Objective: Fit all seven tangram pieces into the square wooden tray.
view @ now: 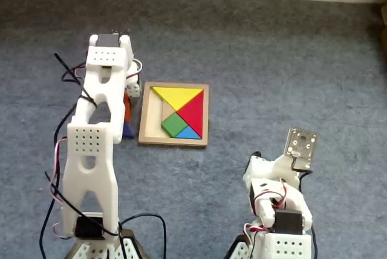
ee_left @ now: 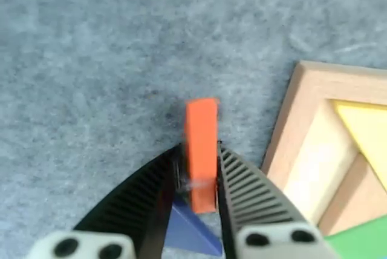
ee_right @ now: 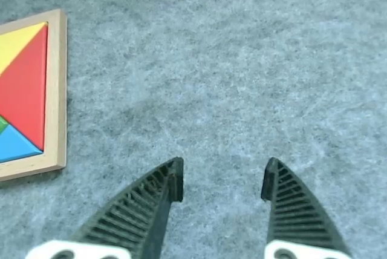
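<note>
One orange piece (ee_left: 201, 127) stands clamped in the left tool (ee_left: 199, 150), beside the tray (ee_left: 285, 129).

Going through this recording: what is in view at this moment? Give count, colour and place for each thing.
wooden tray: one, pale wood, mid-carpet, its left part unfilled
yellow triangle: one, yellow, in the tray, far side
red triangle: one, red, in the tray, right side
green square: one, green, in the tray, near side
light blue triangle: one, light blue, in the tray, near right corner
orange piece: one, orange, on edge, outside the tray's left rim
dark blue triangle: one, dark blue, on the carpet left of the tray
carpet: one, grey-blue, under everything
left gripper: one, black fingers, shut on the orange piece
right gripper: one, black fingers, open over carpet right of the tray
</note>
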`<state>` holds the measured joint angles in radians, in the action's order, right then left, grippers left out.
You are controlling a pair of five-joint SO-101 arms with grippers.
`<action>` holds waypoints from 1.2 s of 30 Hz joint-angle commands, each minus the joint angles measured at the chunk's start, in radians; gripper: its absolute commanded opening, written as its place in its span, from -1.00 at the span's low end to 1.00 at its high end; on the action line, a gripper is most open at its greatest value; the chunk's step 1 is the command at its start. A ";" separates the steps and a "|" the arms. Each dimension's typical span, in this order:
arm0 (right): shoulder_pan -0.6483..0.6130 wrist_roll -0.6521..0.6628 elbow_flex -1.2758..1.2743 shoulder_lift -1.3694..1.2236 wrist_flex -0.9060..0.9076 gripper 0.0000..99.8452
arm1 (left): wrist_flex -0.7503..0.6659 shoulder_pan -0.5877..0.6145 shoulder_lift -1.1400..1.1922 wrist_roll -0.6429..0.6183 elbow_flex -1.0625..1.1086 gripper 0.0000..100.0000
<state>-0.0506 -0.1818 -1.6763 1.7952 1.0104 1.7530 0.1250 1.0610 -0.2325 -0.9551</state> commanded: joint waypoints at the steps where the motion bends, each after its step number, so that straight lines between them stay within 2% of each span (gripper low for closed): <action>1: 0.012 -0.009 -0.127 -0.007 0.004 -0.57 | 0.014 0.028 -0.010 -0.003 0.005 -0.81; 3: 0.012 -0.009 -0.127 -0.007 0.004 -0.57 | 0.012 0.028 -0.010 -0.002 0.004 -0.83; 7: 0.012 -0.009 -0.127 -0.007 0.004 -0.57 | 0.009 0.028 -0.013 -0.002 -0.013 -1.00; 16: 0.012 -0.009 -0.127 -0.007 0.004 -0.57 | 0.015 -0.019 -0.018 -0.002 -0.162 -0.99; 26: 0.012 -0.009 -0.127 -0.007 0.004 -0.57 | 0.012 -0.148 -0.157 -0.006 -0.068 -0.99; 36: 0.012 -0.009 -0.127 -0.007 0.002 -0.57 | 0.008 -0.237 -0.166 -0.008 -0.056 -0.99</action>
<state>-0.0506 -0.1818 -1.6763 1.7952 1.0104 1.7545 -0.0729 0.9689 -0.2309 -1.0058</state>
